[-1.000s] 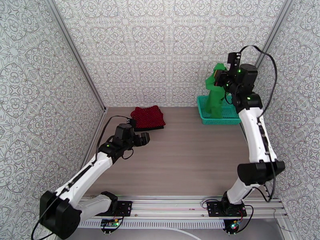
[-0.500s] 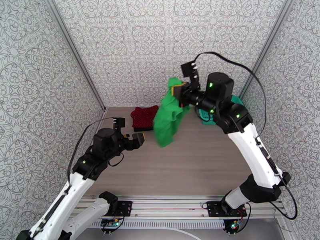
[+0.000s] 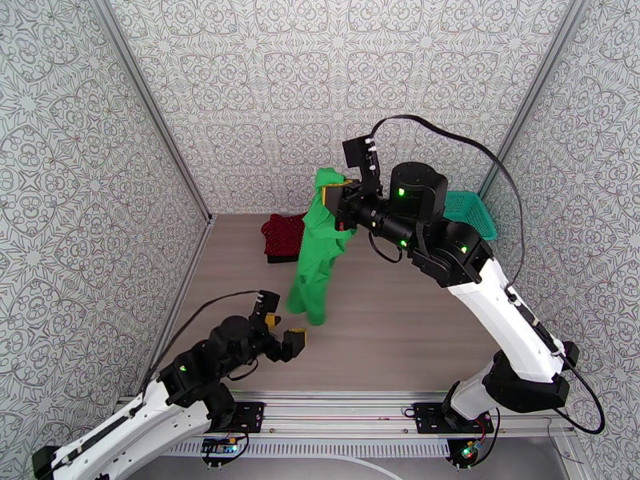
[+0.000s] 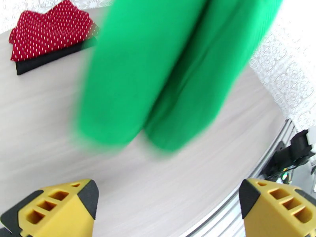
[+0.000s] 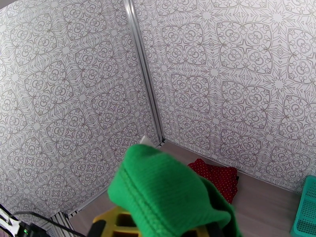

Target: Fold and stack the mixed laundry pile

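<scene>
Patterned walls (image 3: 264, 98) enclose a pale wood-grain table (image 3: 400, 330) on three sides. Right gripper (image 3: 332, 206), raised at centre of the top view, pinches the upper end of the green garment (image 3: 316, 258); in the right wrist view the cloth bunches over the yellow fingers (image 5: 118, 220) and hides most of them. Garment hangs down in a long narrow drape toward lower centre-left of the top view. Its lower end is close over the table, but contact cannot be told. In the left wrist view the same cloth is a blurred green mass across the upper middle, its two lobes ending above bare table. Left gripper (image 3: 284, 331) sits low, just below and left of the hanging hem, clear of the cloth. Its fingers are spread wide with nothing between them, one in each bottom corner of the left wrist view. Red garment (image 3: 282, 234), white-dotted and folded, lies on the black garment (image 4: 47, 60) at the table's far left by the wall. Its right part is hidden behind the green drape in the top view. Teal basket (image 3: 468, 210) stands at upper right against the wall, partly behind the right arm, well apart from the stack.
</scene>
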